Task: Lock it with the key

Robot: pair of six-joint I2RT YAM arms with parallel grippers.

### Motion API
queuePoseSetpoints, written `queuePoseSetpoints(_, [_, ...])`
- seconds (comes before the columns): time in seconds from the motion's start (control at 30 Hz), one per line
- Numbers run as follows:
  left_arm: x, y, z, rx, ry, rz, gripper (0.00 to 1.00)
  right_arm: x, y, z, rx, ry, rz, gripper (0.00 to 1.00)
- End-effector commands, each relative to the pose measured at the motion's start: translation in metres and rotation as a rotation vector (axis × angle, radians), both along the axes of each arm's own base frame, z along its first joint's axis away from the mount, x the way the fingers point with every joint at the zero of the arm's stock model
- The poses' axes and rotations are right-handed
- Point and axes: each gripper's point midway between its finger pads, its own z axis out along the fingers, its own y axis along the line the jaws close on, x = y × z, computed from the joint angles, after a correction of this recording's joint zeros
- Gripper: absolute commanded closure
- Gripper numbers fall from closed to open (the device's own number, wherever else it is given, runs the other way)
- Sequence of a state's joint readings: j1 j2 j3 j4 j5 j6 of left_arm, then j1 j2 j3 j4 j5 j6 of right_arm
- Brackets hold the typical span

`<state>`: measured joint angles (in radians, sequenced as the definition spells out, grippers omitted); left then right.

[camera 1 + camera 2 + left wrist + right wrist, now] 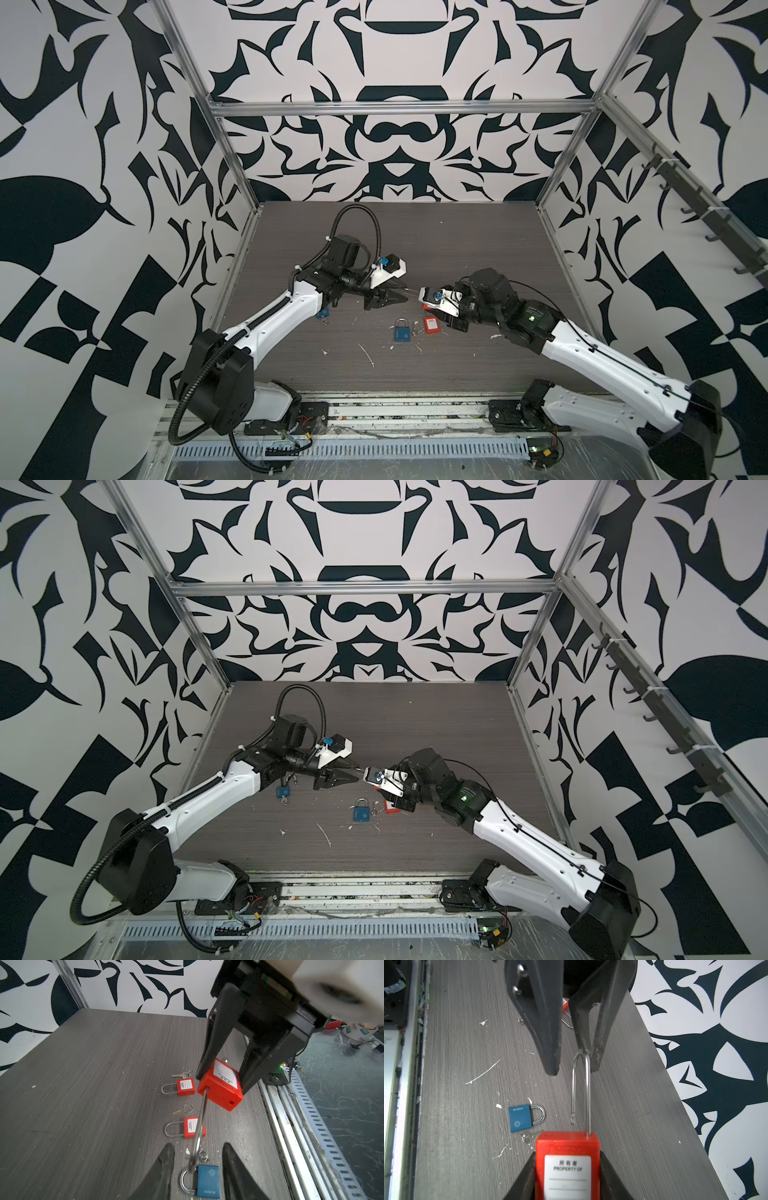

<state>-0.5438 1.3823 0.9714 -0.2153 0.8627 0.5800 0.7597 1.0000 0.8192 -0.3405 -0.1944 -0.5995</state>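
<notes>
My right gripper is shut on the body of a red padlock with a white label, held off the table. Its long steel shackle stands open, with one leg free of the body, and points at my left gripper. That gripper is open around the shackle's bend, which lies close against one finger. In the left wrist view the shackle runs between my left gripper's fingers from the red padlock. Loose keys lie on the table. In both top views the grippers meet tip to tip mid-table.
A blue padlock with a small key beside it lies below the grippers. Two more red padlocks and another key lie nearby. A second blue padlock sits under the left arm. The table's front rail is close.
</notes>
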Motion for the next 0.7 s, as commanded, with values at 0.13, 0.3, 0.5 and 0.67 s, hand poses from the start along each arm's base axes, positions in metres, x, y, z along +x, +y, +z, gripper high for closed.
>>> queuePoseSetpoints(0.13, [-0.01,-0.009,0.0,-0.016,-0.031,-0.058,0.67,-0.007,-0.003,0.014,0.014,-0.04,0.033,0.86])
queuePoseSetpoints(0.3, [-0.015,-0.019,-0.004,-0.009,-0.032,-0.079,0.79,-0.007,-0.001,0.015,0.004,-0.05,0.057,0.86])
queuePoseSetpoints(0.5, [-0.016,-0.022,-0.004,-0.019,-0.007,-0.085,1.0,-0.006,-0.002,0.016,-0.004,-0.073,0.057,0.87])
queuePoseSetpoints(0.67, [-0.021,-0.024,-0.001,-0.034,0.024,-0.108,1.0,-0.006,-0.005,0.013,-0.017,-0.08,0.053,0.72])
